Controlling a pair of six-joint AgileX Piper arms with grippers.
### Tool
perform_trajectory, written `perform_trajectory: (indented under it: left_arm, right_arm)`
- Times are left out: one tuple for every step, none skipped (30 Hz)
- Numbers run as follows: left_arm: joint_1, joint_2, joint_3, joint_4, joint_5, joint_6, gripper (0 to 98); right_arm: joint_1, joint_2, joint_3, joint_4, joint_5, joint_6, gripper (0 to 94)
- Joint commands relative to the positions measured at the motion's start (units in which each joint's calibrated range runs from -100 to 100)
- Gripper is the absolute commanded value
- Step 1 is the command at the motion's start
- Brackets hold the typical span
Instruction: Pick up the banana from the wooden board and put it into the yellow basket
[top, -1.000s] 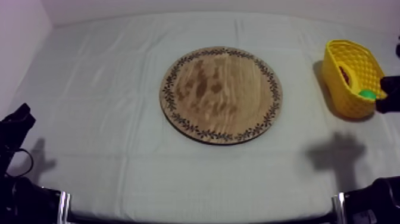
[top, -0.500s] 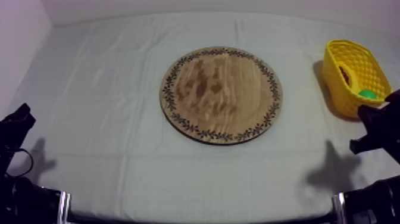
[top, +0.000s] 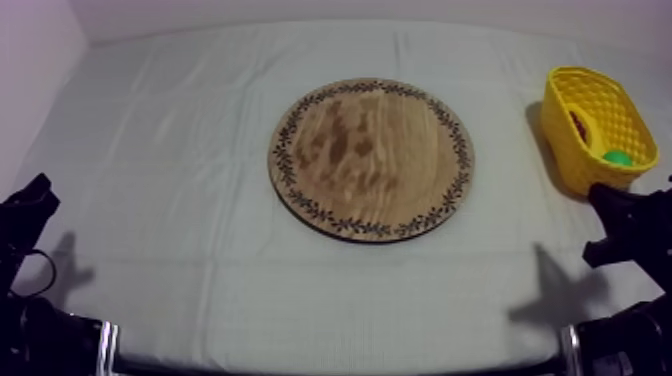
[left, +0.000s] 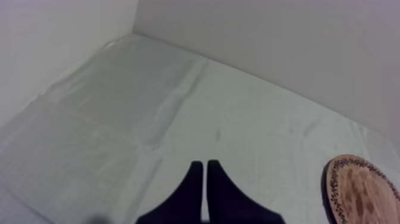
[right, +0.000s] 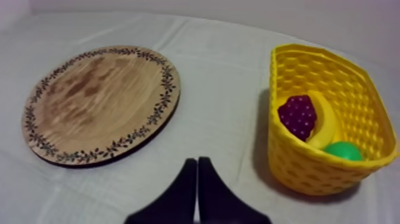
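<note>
Lying inside the yellow basket, the banana sits between a bunch of grapes, which touches it, and a round green fruit just beside its near end. The basket stands upright on the grey-white cloth at the right side of the table, well apart from the round wooden board, which lies flat at the middle with its patterned rim all in sight.

The right arm comes in at the right edge of the top view, held above the cloth just on the near side of the basket, and throws a shadow on the cloth beside it. The right gripper points at the strip of cloth between board and basket. Its two black fingers lie pressed together as a narrow wedge and grip nothing.

The left arm sits low at the left edge of the table, far from the board. The left gripper is aimed across the cloth towards the wall behind the table, with the board's rim ahead and off to one side. Its fingers likewise lie together in a thin wedge, with nothing between them.
</note>
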Motion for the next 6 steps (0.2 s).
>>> perform_trajectory:
  left_arm:
    - [-0.02,0.02,-0.02,-0.01,-0.01,0.0,0.1]
    - [-0.02,0.02,-0.02,-0.01,-0.01,0.0,0.1]
    - [-0.02,0.02,-0.02,-0.01,-0.01,0.0,0.1]
    - [-0.02,0.02,-0.02,-0.01,-0.01,0.0,0.1]
    - [-0.02,0.02,-0.02,-0.01,-0.01,0.0,0.1]
    - [-0.02,0.02,-0.02,-0.01,-0.01,0.0,0.1]
  right_arm:
    - [0.17,-0.05,0.03,0.0,-0.08,5.47,0.5]
    - [0.31,-0.06,0.04,0.0,-0.08,5.46,0.5]
    - [0.44,-0.07,0.04,0.0,-0.08,5.45,0.5]
    - [0.57,-0.08,0.04,0.0,-0.08,5.45,0.5]
    - [0.66,-0.08,0.04,0.01,-0.08,5.44,0.5]
    - [0.72,-0.08,0.04,0.01,-0.08,5.44,0.5]
